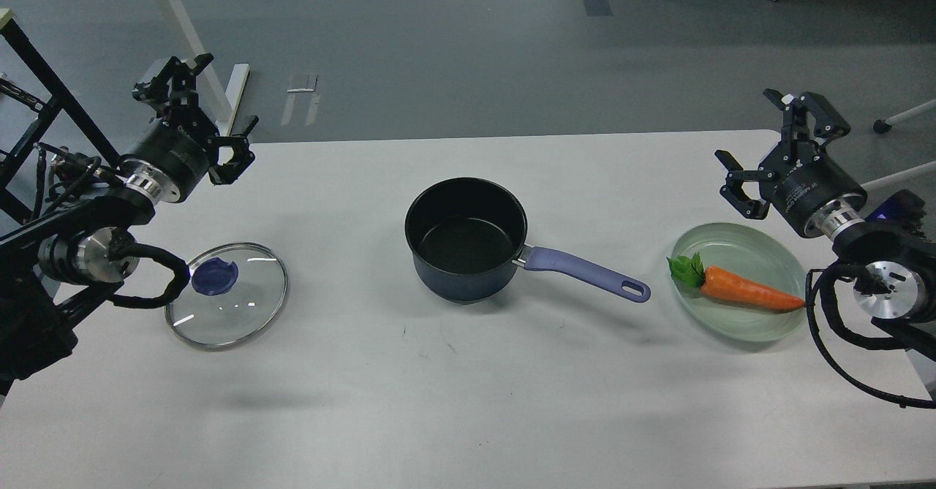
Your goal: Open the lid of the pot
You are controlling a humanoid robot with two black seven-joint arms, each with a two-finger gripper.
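The dark blue pot (465, 237) stands open in the middle of the white table, its purple handle (585, 273) pointing right. The glass lid (227, 295) with a blue knob lies flat on the table to the left, apart from the pot. My left gripper (205, 120) is open and empty, raised above the table's back left, behind the lid. My right gripper (775, 149) is open and empty, raised above the table's right side, behind the plate.
A pale green plate (738, 237) with an orange toy carrot (746, 289) sits at the right, near my right arm. A white table leg and frame (186, 28) stand on the floor behind the left arm.
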